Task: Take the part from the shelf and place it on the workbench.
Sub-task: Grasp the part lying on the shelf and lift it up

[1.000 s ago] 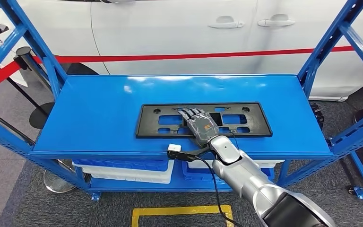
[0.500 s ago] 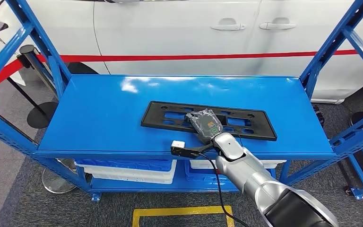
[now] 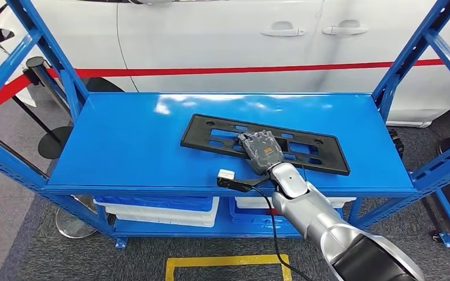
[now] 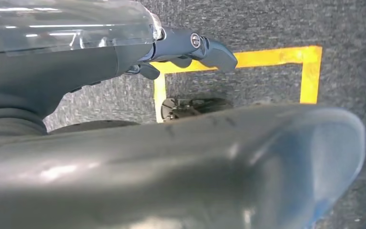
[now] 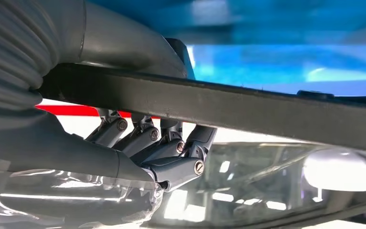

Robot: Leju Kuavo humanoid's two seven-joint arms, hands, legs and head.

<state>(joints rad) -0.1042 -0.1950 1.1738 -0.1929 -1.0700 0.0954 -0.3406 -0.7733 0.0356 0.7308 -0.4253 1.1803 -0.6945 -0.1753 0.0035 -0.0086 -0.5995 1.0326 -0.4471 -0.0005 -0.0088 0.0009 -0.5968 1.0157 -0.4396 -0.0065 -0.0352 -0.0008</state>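
The part is a flat black frame plate with several cut-outs, lying askew on the blue shelf top, its left end turned toward the back. My right hand grips its near long edge around the middle. In the right wrist view the fingers curl over the black bar of the plate, with the grey thumb on its other side. My left hand hangs over the dark floor with its fingers apart and nothing in them.
A white car with a red barrier belt in front of it stands close behind the shelf. Blue uprights frame both ends. White bins sit on the lower level. A yellow floor marking lies in front, and a black post stands at the left.
My right hand was already closed on the plate and still grips it. The plate has swung askew and shifted to the right with the hand.
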